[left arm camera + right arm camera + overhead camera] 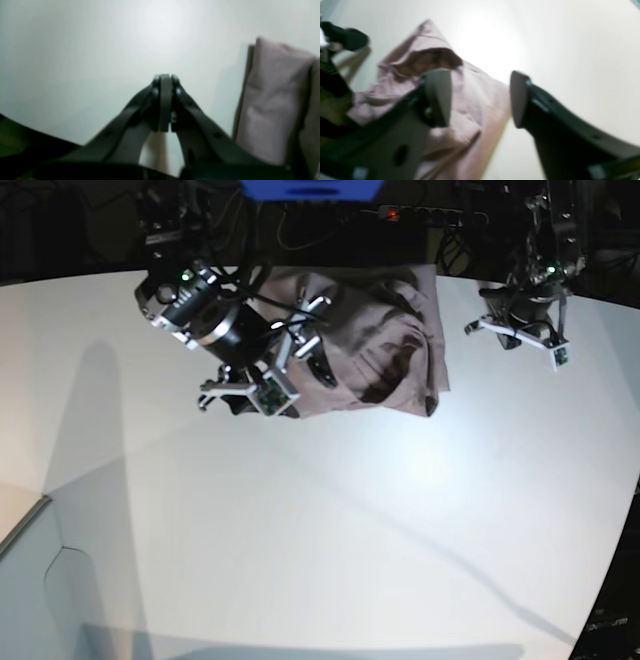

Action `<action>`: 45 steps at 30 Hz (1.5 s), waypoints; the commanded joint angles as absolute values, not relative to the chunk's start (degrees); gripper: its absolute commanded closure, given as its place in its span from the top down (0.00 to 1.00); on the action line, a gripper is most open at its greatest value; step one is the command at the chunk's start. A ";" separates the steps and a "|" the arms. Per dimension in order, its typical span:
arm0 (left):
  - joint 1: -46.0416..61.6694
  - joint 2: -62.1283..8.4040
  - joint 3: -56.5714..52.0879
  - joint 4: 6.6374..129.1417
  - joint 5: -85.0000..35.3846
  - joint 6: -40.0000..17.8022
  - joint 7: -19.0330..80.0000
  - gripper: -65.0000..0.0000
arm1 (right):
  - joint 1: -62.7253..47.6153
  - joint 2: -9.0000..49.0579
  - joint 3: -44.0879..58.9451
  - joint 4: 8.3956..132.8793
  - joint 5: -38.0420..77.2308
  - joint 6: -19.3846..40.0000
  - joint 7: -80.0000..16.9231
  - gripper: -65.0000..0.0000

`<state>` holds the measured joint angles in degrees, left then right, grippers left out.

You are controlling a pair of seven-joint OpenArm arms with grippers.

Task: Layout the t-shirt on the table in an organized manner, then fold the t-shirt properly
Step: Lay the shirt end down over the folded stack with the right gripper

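Right gripper: spread wide over the t-shirt, nothing between the jaws, one finger in front of the mauve cloth and the other over bare white counter. Seen from the base camera as hovering at the near left edge of the garment. Left gripper: pressed fully together, empty, above plain counter with the shirt's edge off to one side, not touching it. In the base view, hung well apart from the cloth at the far right.

T-shirt: lay bunched and partly folded at the far middle of the counter, between the two arms, creased in several ridges, darker folds showing near its centre. Looked like a long straight edge along its right side; collar not clearly made out through the blur. Rest of the counter toward the near side: white, with long shadows across it. Dark clutter and cables beyond the far edge.
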<state>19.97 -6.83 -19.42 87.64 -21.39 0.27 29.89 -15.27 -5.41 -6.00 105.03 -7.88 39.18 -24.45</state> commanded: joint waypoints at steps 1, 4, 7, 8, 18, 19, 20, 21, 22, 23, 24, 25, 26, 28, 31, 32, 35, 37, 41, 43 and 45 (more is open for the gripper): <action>19.65 -7.16 -19.47 89.36 -21.67 0.04 28.88 0.00 | -14.90 -5.76 -5.49 106.24 -6.90 40.00 -22.99 0.43; 19.74 -7.16 -19.47 90.42 -21.67 0.04 28.88 0.00 | -14.99 -5.76 -5.14 105.63 -6.90 40.00 -22.99 0.29; 19.74 -7.16 -19.47 90.68 -21.67 0.04 28.88 0.00 | -16.22 -5.85 -5.49 103.78 -6.99 40.00 -22.99 0.18; 19.65 -7.16 -19.47 90.68 -21.67 0.04 28.88 0.00 | -16.40 -5.93 -5.58 102.90 -6.99 40.00 -22.99 0.15; 19.56 -7.25 -19.74 90.68 -21.67 0.04 28.88 0.00 | -21.14 -5.58 -17.36 99.47 -7.08 40.00 -22.90 0.04; 19.47 -7.25 -20.53 90.68 -21.67 0.04 28.88 0.00 | -21.49 -5.14 -19.03 99.47 -7.08 40.00 -22.90 0.04; 19.47 -7.25 -21.49 90.68 -21.67 0.04 28.88 0.00 | -21.67 -4.79 -20.62 99.47 -7.08 40.00 -22.90 0.04; 19.38 -7.16 -22.46 90.68 -21.67 0.04 28.88 0.00 | -21.76 -4.44 -22.64 99.21 -7.08 40.00 -22.90 0.05; 19.38 -7.16 -23.08 90.68 -21.67 0.04 28.88 0.00 | -21.85 -4.35 -24.48 99.12 -7.08 40.00 -22.90 0.05; 19.38 -7.16 -23.69 90.68 -21.67 0.04 28.88 0.00 | -21.93 -4.00 -25.98 99.12 -7.08 40.00 -22.90 0.05; 19.38 -7.25 -24.57 90.68 -21.67 0.04 28.88 0.00 | -22.02 -3.38 -27.38 99.38 -7.08 40.00 -22.90 0.05; 19.38 -7.25 -25.54 90.68 -21.67 0.04 28.88 0.00 | -22.29 -2.77 -28.97 99.47 -7.08 40.00 -22.90 0.05; 19.38 -7.25 -26.24 90.68 -21.67 0.04 28.88 0.00 | -22.37 -2.51 -29.76 99.65 -7.08 40.00 -22.90 0.05; 19.38 -7.25 -27.65 90.68 -21.67 -0.04 28.88 0.00 | -22.90 -2.42 -30.46 101.05 -7.08 40.00 -22.90 0.05; 19.38 -7.25 -29.14 90.68 -21.67 -0.04 28.88 0.00 | -23.96 -2.42 -30.11 102.81 -7.08 40.00 -22.90 0.05; 19.38 -7.25 -29.49 90.68 -21.67 -0.04 28.88 0.00 | -24.04 -2.42 -30.11 103.25 -7.08 40.00 -22.90 0.05; 19.30 -7.25 -30.99 90.68 -22.73 -0.04 28.88 0.00 | -23.78 -2.15 -29.05 103.34 -7.16 40.00 -22.99 0.05; 19.30 -7.69 -31.96 90.68 -25.98 -0.04 28.88 0.00 | -24.04 -1.89 -26.95 103.34 -7.16 40.00 -22.99 0.05; 19.74 -10.68 -32.04 90.68 -33.27 -0.04 28.97 0.01 | -23.87 -1.89 -23.08 103.34 -7.16 40.00 -22.99 0.05; 19.82 -11.21 -32.13 90.68 -36.44 -0.04 28.97 0.01 | -23.87 -1.89 -21.23 103.43 -7.16 40.00 -22.99 0.05; 20.00 -12.26 -32.04 90.68 -39.60 -0.04 28.97 0.01 | -23.78 -1.89 -19.56 103.43 -7.16 40.00 -22.99 0.05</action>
